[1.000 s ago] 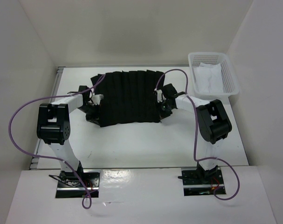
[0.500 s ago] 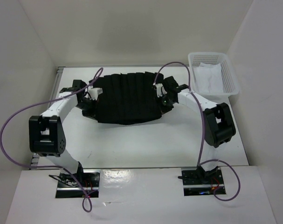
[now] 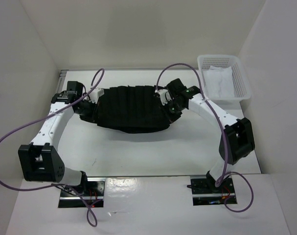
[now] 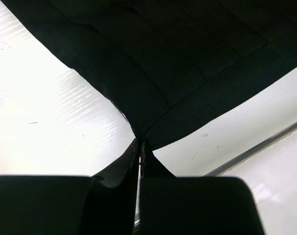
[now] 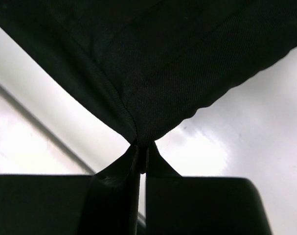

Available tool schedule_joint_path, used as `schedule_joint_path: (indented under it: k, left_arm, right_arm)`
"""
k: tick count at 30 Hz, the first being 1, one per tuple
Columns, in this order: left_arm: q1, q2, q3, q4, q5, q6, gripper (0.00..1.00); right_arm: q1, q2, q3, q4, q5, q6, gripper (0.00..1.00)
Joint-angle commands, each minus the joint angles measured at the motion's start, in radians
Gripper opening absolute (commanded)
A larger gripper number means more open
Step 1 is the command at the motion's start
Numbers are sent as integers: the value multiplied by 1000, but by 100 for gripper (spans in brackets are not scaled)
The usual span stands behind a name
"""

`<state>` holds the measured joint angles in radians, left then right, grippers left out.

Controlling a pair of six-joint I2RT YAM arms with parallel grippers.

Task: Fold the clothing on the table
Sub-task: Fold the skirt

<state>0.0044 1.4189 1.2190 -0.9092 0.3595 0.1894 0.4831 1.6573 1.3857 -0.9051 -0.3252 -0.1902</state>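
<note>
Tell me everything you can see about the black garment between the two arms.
The clothing is black soft fabric with vertical pleat-like ribs, spread wide toward the far side of the white table. The left gripper pinches its left edge, the right gripper its right edge, both shut on cloth. Its near hem bows toward the arms between them.
</note>
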Motion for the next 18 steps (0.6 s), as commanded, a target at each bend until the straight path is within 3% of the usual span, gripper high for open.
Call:
schedule_joint_path:
  k: [1, 12, 18]
  left_arm:
    - [5, -77, -9, -34, -11, 56, 0]
    - [5, -150, 1, -22, -11, 47, 0]
    - [5, -118, 19, 6, -20, 28, 0]
  right_arm:
    - [35, -68, 0, -118, -43, -61, 0]
    - [75, -120, 36, -137, -44, -72, 0]
    - [55, -16, 136, -103, -8, -60, 0]
